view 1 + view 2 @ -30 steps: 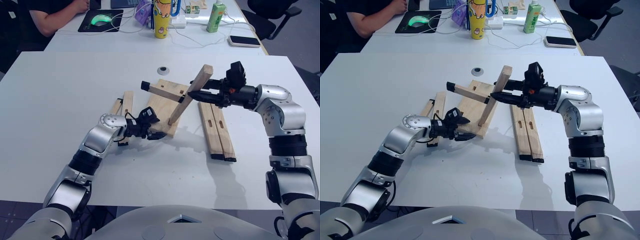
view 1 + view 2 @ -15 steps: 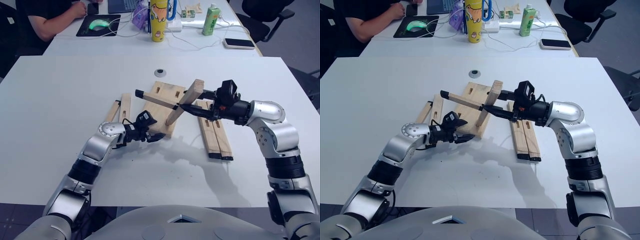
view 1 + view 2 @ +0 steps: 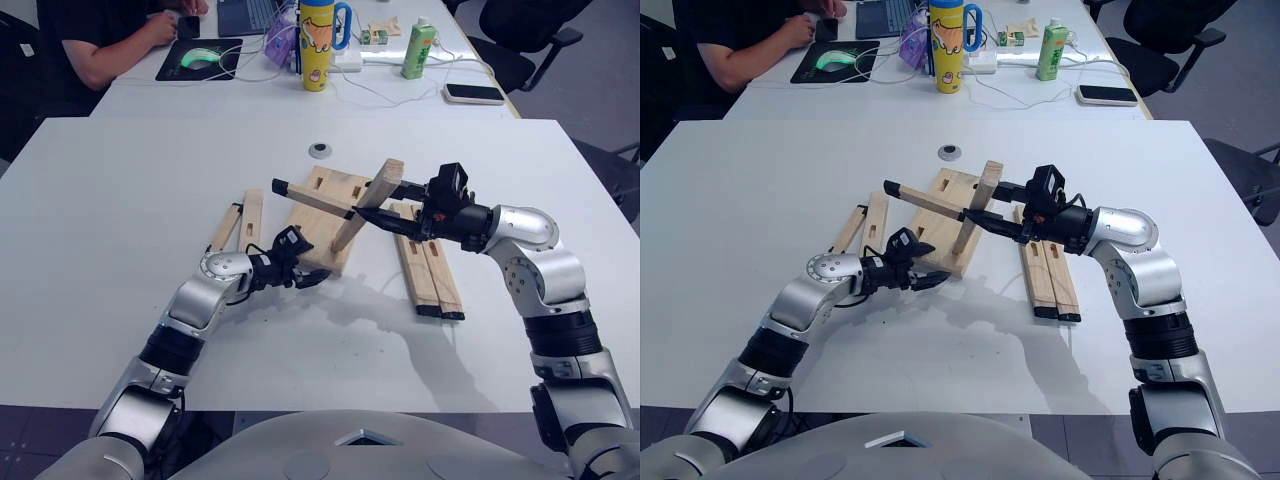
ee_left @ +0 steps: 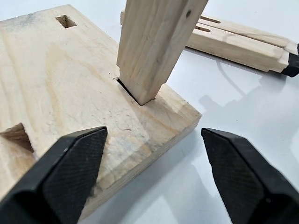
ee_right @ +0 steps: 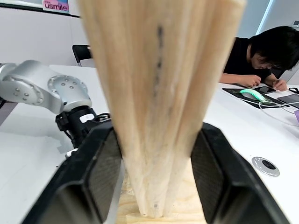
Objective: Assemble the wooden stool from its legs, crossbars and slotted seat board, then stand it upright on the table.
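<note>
The slotted seat board (image 3: 322,222) lies flat mid-table. A wooden leg (image 3: 384,180) stands tilted with its foot in the slot at the board's near corner (image 4: 140,95). A crossbar (image 3: 308,196) with a black tip sticks out from it to the left. My right gripper (image 3: 372,213) is shut on the leg (image 5: 159,93), gripping it at mid-height. At the board's near corner my left gripper (image 3: 305,276) is open, its fingers (image 4: 70,163) either side of that corner and nothing between them.
Two slotted wooden pieces (image 3: 432,270) lie right of the board and two more (image 3: 240,218) left of it. A round grommet (image 3: 320,150) sits behind the board. A second table at the back holds a yellow cup (image 3: 317,45), a green carton (image 3: 413,50) and a phone (image 3: 474,93).
The head camera has shifted. My right gripper has brought the leg and crossbar down and leftwards over the board. My left gripper has stayed by the board's near corner.
</note>
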You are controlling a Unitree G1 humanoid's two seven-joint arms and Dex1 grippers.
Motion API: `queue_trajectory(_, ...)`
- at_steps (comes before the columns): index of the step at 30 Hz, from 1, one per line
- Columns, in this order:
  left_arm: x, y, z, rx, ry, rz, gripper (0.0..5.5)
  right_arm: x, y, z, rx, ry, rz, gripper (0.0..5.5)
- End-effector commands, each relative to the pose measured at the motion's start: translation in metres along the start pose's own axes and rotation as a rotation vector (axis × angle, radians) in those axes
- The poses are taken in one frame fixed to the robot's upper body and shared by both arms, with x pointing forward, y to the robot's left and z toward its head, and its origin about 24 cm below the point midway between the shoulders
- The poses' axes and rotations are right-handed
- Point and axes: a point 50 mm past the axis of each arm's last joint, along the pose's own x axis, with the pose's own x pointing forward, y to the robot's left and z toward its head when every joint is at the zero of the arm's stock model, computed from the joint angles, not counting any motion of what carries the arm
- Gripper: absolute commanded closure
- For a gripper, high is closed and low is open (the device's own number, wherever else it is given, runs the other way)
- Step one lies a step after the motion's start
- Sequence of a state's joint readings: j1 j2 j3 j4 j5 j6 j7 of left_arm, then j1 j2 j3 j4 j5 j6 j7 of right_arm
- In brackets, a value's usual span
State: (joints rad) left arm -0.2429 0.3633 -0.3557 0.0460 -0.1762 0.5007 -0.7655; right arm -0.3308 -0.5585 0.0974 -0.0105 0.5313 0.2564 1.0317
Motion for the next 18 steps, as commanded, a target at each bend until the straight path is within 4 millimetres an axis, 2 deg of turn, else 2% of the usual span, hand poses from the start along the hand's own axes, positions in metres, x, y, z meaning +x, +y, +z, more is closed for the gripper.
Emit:
queue_trajectory(1,-0.001,-0.009,-0.060,-0.181,0.210,-0.007,1.78,-0.008,-0.003,-0.055,0.192,0.261,-0.079,3.45)
queue_trajectory(3,0.000,-0.008,-0.060,-0.182,0.208,-0.004,1.78,-0.008,0.005,-0.058,0.153,0.285,-0.010,3.45)
queue_trajectory(7,0.000,-0.006,-0.060,-0.187,0.206,0.002,1.78,-0.010,0.033,-0.068,0.118,0.330,0.146,3.45)
queue_trajectory(9,0.000,-0.006,-0.061,-0.191,0.208,0.004,1.78,-0.011,0.041,-0.074,0.130,0.344,0.160,3.45)
queue_trajectory(11,-0.001,-0.006,-0.062,-0.195,0.209,0.006,1.78,-0.010,0.031,-0.084,0.182,0.376,0.045,3.45)
queue_trajectory(13,-0.001,-0.006,-0.062,-0.197,0.209,0.006,1.78,-0.007,0.019,-0.084,0.237,0.359,-0.053,3.45)
queue_trajectory(16,0.000,-0.005,-0.062,-0.198,0.211,0.007,1.78,-0.003,0.011,-0.078,0.275,0.329,-0.081,3.45)
queue_trajectory(18,0.000,-0.004,-0.062,-0.198,0.212,0.011,1.78,-0.002,0.012,-0.081,0.230,0.372,-0.049,3.45)
